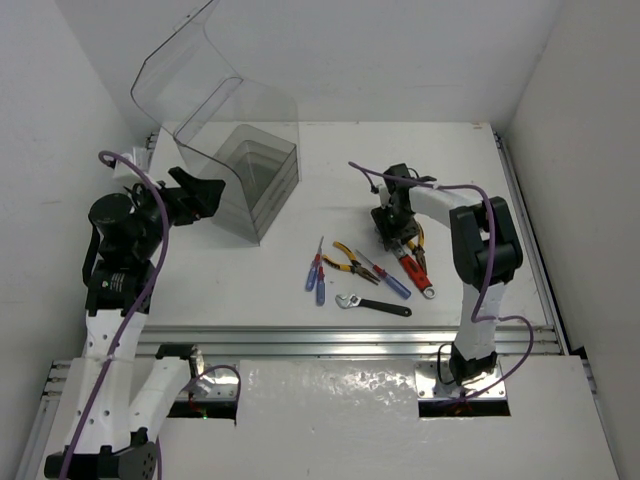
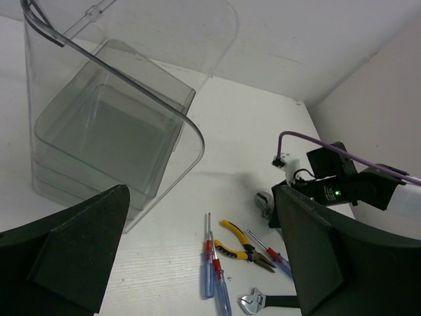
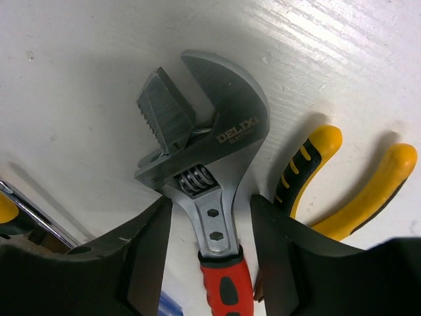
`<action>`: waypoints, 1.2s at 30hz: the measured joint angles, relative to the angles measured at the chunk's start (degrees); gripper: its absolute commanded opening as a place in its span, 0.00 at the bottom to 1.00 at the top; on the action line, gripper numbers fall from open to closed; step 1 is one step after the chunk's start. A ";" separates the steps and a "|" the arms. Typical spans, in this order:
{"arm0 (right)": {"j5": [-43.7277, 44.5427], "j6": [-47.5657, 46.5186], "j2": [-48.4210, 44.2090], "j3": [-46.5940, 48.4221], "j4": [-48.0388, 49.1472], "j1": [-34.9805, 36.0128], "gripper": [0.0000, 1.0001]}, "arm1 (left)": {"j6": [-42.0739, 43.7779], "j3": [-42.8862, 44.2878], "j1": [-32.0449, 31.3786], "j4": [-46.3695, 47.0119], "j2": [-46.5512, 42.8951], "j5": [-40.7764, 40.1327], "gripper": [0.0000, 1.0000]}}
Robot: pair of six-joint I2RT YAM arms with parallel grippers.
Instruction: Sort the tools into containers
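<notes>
At the left of the top view, your left gripper hangs spread and empty beside the clear, smoky-tinted plastic box. Right of centre, your right gripper stands spread astride the red-handled silver adjustable wrench, flat on the white table. The wrench's long axis runs between the fingers, head toward the frame's top. Close squarely, sparing the yellow-handled pliers just beside.

From above I can't see the head of the red-handled wrench; the right jaws cover it. On the right wrist camera its handle runs off the bottom edge, and the yellow pliers vanish behind the jaws. On the left wrist camera, the black-handled wrench and 1 blue screwdriver are cut off at the bottom.
</notes>
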 measured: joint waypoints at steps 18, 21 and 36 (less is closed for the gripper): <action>0.26 1.86 -10.93 -8.09 6.32 4.83 0.00 | -15.74 -12.50 -24.96 14.43 10.34 -0.96 1.00; -0.85 2.43 -19.54 -11.61 9.49 5.16 0.00 | -18.43 -15.61 -27.78 20.76 12.63 -2.43 1.00; -8.63 5.60 -40.63 -17.57 21.53 10.08 0.00 | -20.35 -11.58 -37.27 48.30 35.17 -2.32 0.91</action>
